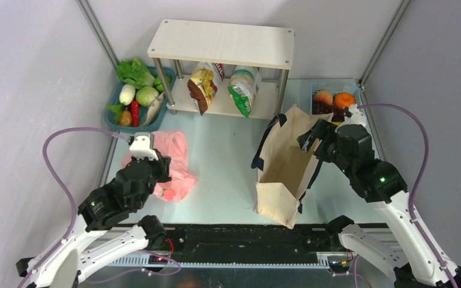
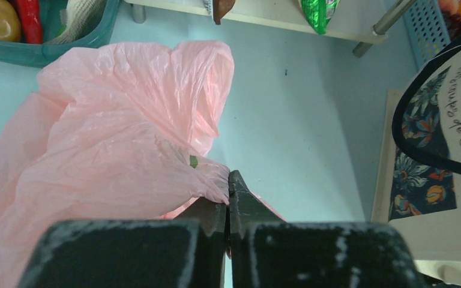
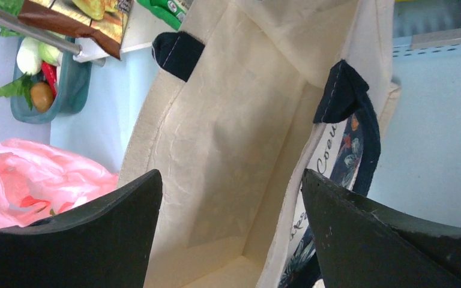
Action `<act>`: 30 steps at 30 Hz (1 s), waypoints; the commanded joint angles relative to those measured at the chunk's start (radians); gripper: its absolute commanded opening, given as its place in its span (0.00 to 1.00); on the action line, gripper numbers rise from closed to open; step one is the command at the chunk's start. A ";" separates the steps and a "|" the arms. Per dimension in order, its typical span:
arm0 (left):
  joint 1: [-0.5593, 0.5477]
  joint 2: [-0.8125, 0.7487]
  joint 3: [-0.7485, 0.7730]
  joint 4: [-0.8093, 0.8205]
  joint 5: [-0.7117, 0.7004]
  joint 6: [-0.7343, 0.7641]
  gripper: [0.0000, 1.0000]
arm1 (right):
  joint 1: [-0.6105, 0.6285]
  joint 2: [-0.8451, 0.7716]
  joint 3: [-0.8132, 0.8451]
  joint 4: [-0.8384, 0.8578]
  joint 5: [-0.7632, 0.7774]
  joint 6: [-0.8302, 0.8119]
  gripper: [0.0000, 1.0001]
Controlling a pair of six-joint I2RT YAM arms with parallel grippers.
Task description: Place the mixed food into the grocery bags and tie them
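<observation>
Broadly, the pale blue table (image 1: 228, 162) carries everything, with a white two-tier shelf (image 1: 222, 42) at its far edge. The beige canvas tote (image 1: 282, 174) stands right of centre with its mouth gaping and its navy handles hanging down its sides. The pink plastic bag (image 1: 177, 156) lies crumpled left of centre, well apart from the tote. A teal basket (image 1: 113, 114) of vegetables sits far left and a blue basket (image 1: 330, 89) of fruit sits far right, just behind the tote. A brown-yellow crisp packet (image 1: 203, 87) and a green-and-white packet (image 1: 244, 89) lean on the lower shelf. The left gripper (image 2: 228, 189) is pinched tight on a gathered fold of the pink bag. The right gripper (image 3: 231, 180) hangs over the tote's mouth with its jaws spread wide, holding nothing.
</observation>
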 commanded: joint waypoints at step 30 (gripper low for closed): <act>0.007 0.083 0.047 0.057 0.202 0.007 0.00 | 0.181 0.103 0.182 -0.069 0.079 0.063 0.88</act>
